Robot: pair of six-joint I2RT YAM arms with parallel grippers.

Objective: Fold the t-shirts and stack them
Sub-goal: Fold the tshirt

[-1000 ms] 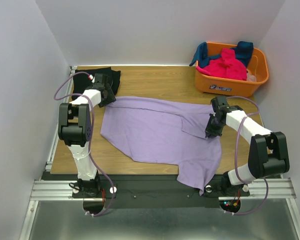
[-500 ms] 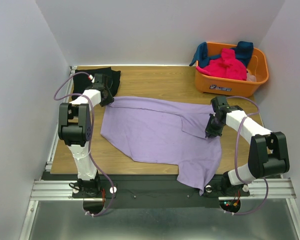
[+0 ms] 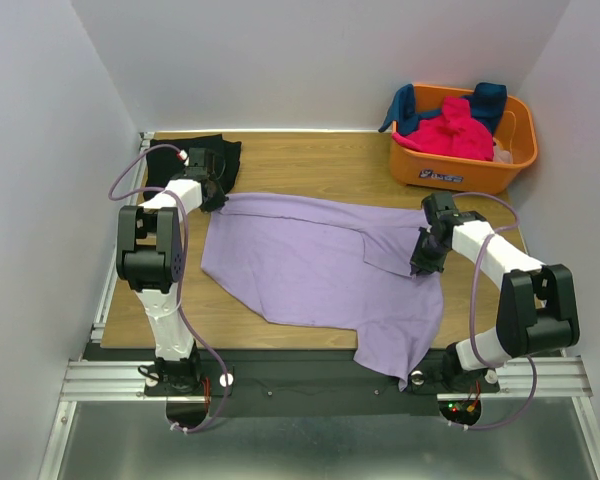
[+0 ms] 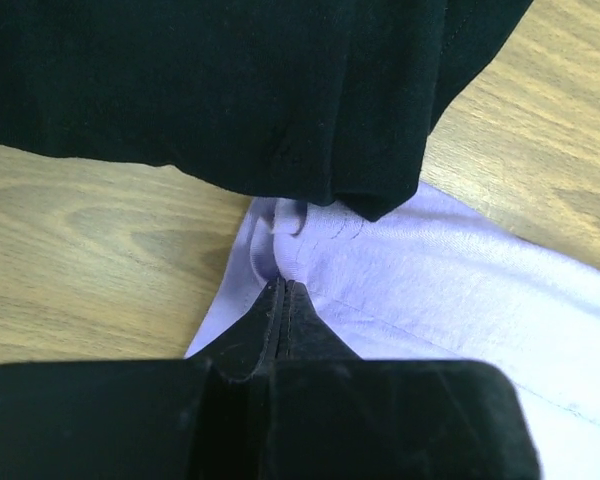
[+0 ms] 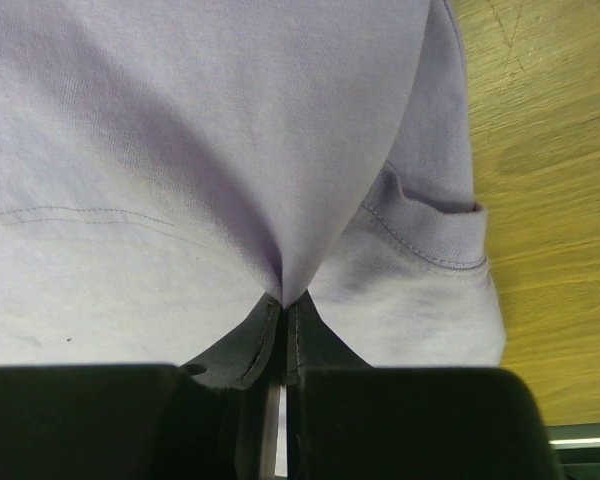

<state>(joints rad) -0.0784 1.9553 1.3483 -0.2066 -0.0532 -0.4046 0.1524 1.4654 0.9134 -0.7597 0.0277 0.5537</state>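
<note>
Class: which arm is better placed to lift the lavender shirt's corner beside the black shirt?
Left. The left gripper is shut on that corner of the lavender shirt; the right gripper pinches its opposite side.

**One high fixed view, two close wrist views**

The overhead camera sits above and behind the robot and looks down and forward over the whole table [image 3: 310, 165]. The left arm [image 3: 155, 250] and right arm [image 3: 510, 290] rise from its bottom edge, and the basket [image 3: 450, 172] is at far right. The left wrist camera looks along its own fingers [image 4: 252, 338], very close to the cloth. It faces the spot where the black shirt [image 4: 230, 90] lies over the corner of the purple shirt [image 4: 460, 290]; the overhead view shows the same spot at the table's far left. The right wrist camera is just as close and looks past its fingers [image 5: 242, 345] at purple cloth, with a strip of bare table on the right. The overhead view shows that patch at the purple shirt's right side.
</note>
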